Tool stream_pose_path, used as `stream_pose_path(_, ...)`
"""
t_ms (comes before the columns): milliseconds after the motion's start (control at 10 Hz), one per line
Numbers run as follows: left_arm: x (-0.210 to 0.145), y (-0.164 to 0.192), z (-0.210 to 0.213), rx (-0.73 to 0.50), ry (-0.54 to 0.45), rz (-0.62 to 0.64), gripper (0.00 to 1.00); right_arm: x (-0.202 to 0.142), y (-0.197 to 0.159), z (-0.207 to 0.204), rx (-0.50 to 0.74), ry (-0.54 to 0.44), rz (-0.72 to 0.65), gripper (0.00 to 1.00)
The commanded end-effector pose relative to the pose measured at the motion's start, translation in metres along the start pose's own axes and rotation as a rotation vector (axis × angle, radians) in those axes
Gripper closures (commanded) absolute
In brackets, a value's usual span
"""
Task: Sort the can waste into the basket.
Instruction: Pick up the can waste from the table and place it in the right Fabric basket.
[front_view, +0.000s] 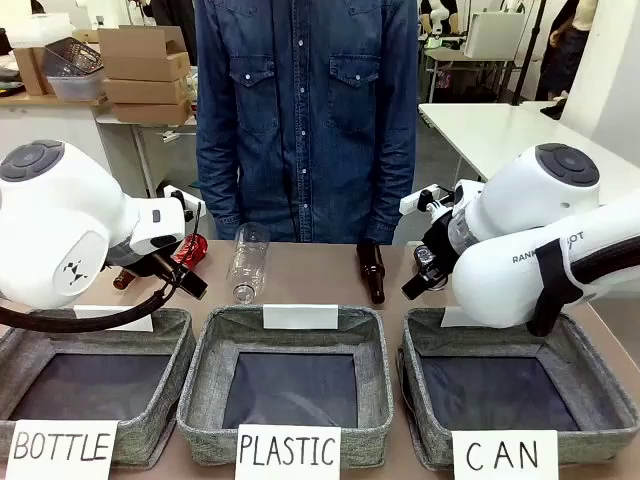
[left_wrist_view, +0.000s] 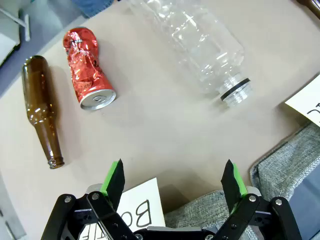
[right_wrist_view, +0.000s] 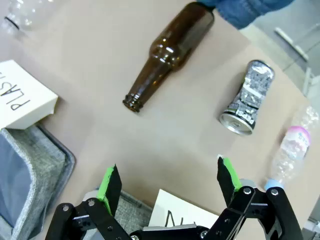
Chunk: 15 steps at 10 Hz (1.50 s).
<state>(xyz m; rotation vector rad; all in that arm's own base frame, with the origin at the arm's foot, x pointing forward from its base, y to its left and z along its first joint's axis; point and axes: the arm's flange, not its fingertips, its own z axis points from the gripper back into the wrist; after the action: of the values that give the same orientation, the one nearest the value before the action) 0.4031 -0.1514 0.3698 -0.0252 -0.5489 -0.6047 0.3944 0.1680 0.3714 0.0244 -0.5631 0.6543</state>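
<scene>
— Basket (front_view: 608, 395) with the CAN card (front_view: 505, 455), where?
— Front view, 5 o'clock, under the right arm (front_view: 540, 250). Both cans lie on the table (front_view: 310, 290), outside it.
— Claws?
— left gripper (left_wrist_view: 173, 172) released, jaws wide, nothing between. right gripper (right_wrist_view: 168, 170) released too, also bare.
— Bottles?
— Left wrist view: clear bottle (left_wrist_view: 200, 45) at 1 o'clock of the left gripper, brown bottle (left_wrist_view: 42, 110) at 10.
— Cans?
— red can (left_wrist_view: 89, 70), crushed, on its side at 11 o'clock, just beside the brown bottle. silver-and-black can (right_wrist_view: 248, 97), dented, at 1 o'clock of the right gripper.
</scene>
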Motion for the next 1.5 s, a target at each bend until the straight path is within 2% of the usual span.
stream_pose_path(0,0.000,0.000,0.000,0.000,-0.001,0.000,0.00,0.000,0.000,0.000,0.000,0.000,0.000,0.00)
stream_pose_path(900,0.000,0.000,0.000,0.000,-0.001,0.000,0.00,0.000,0.000,0.000,0.000,0.000,0.001,0.00)
stream_pose_path(1000,0.000,0.000,0.000,0.000,0.000,0.000,0.00,0.003,-0.012,0.036,-0.014,-0.028,0.034,0.00)
stream_pose_path(1100,0.004,0.008,0.059,-0.011,-0.043,-0.005,0.00,-0.003,-0.015,0.084,0.001,-0.073,0.001,0.00)
stream_pose_path(1200,-0.006,0.012,0.121,-0.060,0.036,0.019,0.00,-0.017,-0.006,0.137,0.038,-0.041,-0.078,0.00)
stream_pose_path(1300,-0.024,0.005,0.177,-0.073,0.032,0.066,0.00,-0.040,0.014,0.181,0.056,-0.096,-0.112,0.00)
stream_pose_path(1400,-0.060,-0.002,0.220,-0.126,-0.058,0.033,0.00,-0.067,0.045,0.206,0.064,-0.106,-0.092,0.00)
